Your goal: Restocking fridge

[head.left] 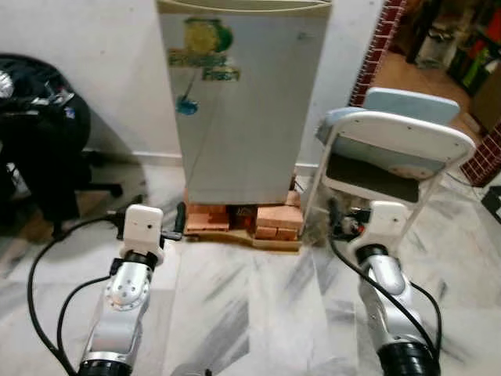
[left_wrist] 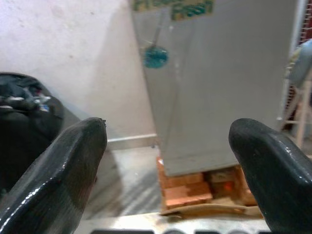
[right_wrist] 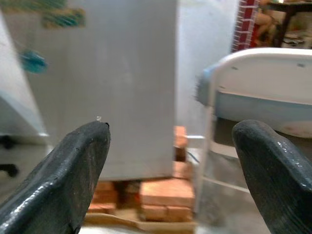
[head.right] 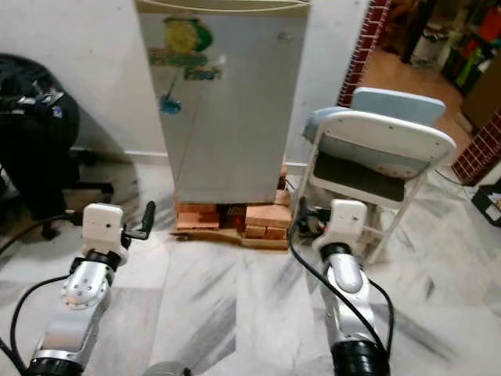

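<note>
grey fridge [head.left: 239,102] stands door closed on bricks [head.left: 270,221], ahead on the marble floor [head.left: 258,313]. left gripper [left_wrist: 168,161] and right gripper [right_wrist: 170,165] both spread wide, empty. best approach: close in squarely, clear of the folding chair [head.left: 391,157] (tight on the right), before reaching for the door edge.

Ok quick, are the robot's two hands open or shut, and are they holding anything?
Left gripper: open, holding nothing, pointed at the fridge.
Right gripper: open, holding nothing, in front of the chair.

Head cameras look down toward the fridge [head.left: 243,110]; both wrist cameras face it nearer.
</note>
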### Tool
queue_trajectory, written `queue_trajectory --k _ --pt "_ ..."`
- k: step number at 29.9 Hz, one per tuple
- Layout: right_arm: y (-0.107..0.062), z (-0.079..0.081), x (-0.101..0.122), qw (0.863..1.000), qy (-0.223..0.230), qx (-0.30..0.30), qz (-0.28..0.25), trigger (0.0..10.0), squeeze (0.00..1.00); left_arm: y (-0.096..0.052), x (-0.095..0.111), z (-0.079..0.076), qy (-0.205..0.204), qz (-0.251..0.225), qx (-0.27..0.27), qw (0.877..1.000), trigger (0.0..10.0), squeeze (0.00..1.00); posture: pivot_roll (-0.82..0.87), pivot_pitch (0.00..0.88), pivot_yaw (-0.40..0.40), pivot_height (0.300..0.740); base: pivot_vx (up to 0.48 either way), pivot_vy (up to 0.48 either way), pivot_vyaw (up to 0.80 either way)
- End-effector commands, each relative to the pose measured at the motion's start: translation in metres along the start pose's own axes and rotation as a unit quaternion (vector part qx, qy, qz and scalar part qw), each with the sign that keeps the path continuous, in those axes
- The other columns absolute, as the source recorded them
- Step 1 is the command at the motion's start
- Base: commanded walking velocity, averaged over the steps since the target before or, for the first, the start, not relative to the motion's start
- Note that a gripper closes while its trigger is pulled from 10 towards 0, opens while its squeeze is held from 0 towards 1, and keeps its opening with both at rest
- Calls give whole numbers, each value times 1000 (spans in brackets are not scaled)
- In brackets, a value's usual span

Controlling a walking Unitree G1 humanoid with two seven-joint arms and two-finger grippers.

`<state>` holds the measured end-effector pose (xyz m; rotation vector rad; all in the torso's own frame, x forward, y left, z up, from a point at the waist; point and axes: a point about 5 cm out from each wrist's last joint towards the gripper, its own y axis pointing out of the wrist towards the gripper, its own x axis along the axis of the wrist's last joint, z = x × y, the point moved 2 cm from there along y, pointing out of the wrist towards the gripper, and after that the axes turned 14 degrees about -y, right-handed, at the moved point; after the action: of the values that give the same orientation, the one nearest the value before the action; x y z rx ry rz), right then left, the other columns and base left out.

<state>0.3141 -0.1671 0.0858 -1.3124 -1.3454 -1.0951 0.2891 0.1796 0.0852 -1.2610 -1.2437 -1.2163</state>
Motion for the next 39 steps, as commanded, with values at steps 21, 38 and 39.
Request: queue_trajectory --k 21,38,39 --pt "-1 -10 -4 1000 4 -9 12 10000 0 0 3 -4 -13 6 -17 1000 10000 0 65 4 -3 740 0 470 -714" --pt "-8 -12 -15 999 10 -10 30 10000 0 -13 -8 16 -20 25 35 999 10000 0 76 0 -15 740 0 455 -800" --pt "-8 -12 -15 999 10 -9 30 10000 0 -11 -8 16 -19 25 34 999 10000 0 76 0 -15 740 0 458 -800"
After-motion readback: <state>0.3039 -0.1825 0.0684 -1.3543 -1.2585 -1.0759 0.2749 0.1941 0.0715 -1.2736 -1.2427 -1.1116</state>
